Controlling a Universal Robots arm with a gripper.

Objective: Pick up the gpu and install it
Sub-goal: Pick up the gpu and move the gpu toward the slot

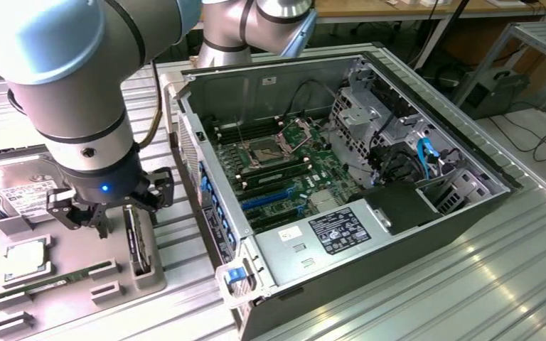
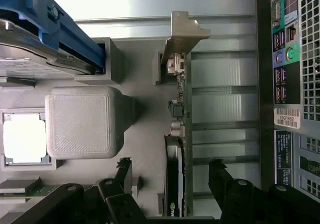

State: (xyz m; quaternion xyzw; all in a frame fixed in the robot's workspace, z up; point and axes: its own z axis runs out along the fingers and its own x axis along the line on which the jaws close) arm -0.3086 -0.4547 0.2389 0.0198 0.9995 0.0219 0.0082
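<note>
- Jaws: spread wide. The gripper (image 2: 170,170) straddles the gpu (image 2: 181,134), w/ one of its fingers (image 2: 218,176) on each side and a gap betw. each finger and the card; no contact seen.
- Gpu: stands on its long edge in a slot of the gray tray (image 1: 154,284), not lifted. Pale metal bracket (image 2: 184,31) at the end farthest from the fingers; green board edge and a black cooler face run back toward them.
- Exterior view, lower left of frame: the gripper hangs from the arm (image 1: 74,78) directly over the card, which shows as a thin dark strip just below the wrist.
- Tray, other contents: hard drive (image 1: 12,188) at the tray's far end, mid-left edge of the exterior view; cpu (image 1: 26,259) below it; ram stick (image 1: 55,280) standing on its long edge nearer the bottom edge. All well apart from the fingers.
- Wrist view: a raised gray block (image 2: 82,121) of the tray sits betw. the gpu and the cpu.
- PC case (image 1: 397,234): lies on its side w/ the panel off, just beside the tray, filling center and right of the exterior view. Motherboard (image 1: 283,167) exposed inside; blue slots (image 1: 273,199) near the case wall that faces the tray.
- Support: tray and case both rest on a ribbed metal table (image 1: 500,277).
</note>
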